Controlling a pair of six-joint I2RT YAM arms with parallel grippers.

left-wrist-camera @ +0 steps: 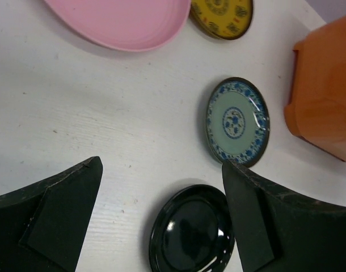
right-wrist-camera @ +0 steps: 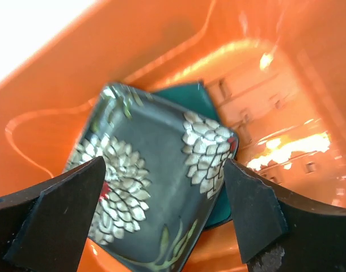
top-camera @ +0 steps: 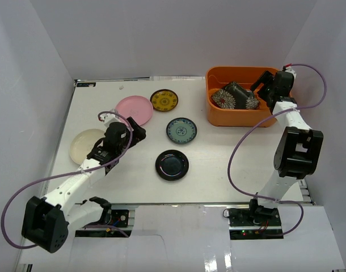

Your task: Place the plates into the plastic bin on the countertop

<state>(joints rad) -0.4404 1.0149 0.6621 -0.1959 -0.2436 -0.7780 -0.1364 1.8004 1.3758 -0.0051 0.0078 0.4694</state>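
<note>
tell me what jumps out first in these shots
The orange bin at the far right of the countertop, with a flowered black square plate partly covering a teal square plate inside, under the open right gripper. Left of it, the pink plate and the glossy black plate stand out.

The left arm (top-camera: 76, 182) and the right arm (top-camera: 287, 110) are built of smooth white links joined by boxy black joint housings. A thin purple cable (top-camera: 236, 152) runs along each. The left claw (left-wrist-camera: 161, 221) and right claw (right-wrist-camera: 161, 209) have matte black, wedge-shaped fingers (left-wrist-camera: 54, 215) with flat inner pads. Small red and yellow wires show at the black bases (top-camera: 105, 217).
</note>
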